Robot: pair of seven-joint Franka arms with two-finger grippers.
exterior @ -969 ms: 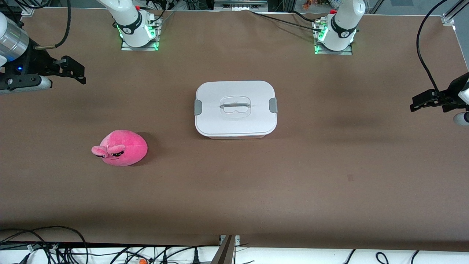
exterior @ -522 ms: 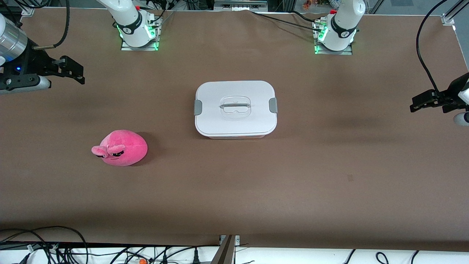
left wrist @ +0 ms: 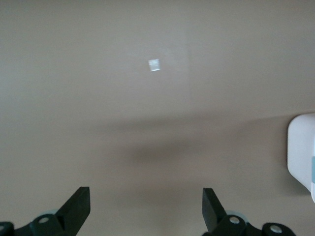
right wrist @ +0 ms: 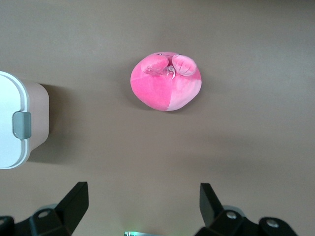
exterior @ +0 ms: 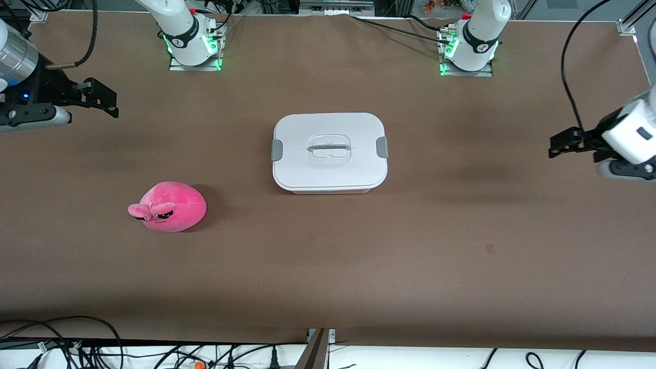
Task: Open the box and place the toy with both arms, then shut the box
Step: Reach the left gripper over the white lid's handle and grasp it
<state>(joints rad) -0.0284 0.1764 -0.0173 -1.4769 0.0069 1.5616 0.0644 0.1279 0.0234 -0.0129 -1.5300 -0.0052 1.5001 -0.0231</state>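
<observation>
I see white-lidded pale-pink plastic box shut mid-table, long axis arm-to-arm | left gripper spread, empty, off its end clip | right gripper spread, empty, nearer pink plush toy

Box cut off at wrist-view edges.

box lid: I see smooth white plastic, matt, with grey plastic clips and a clear recessed handle.
box body: pale pink, looks like translucent plastic to me.
toy: soft, fuzzy bright-pink plush cloth.
table: I read it as a matt brown covering, smooth.
gripper fingers: matt black, plastic-looking.
</observation>
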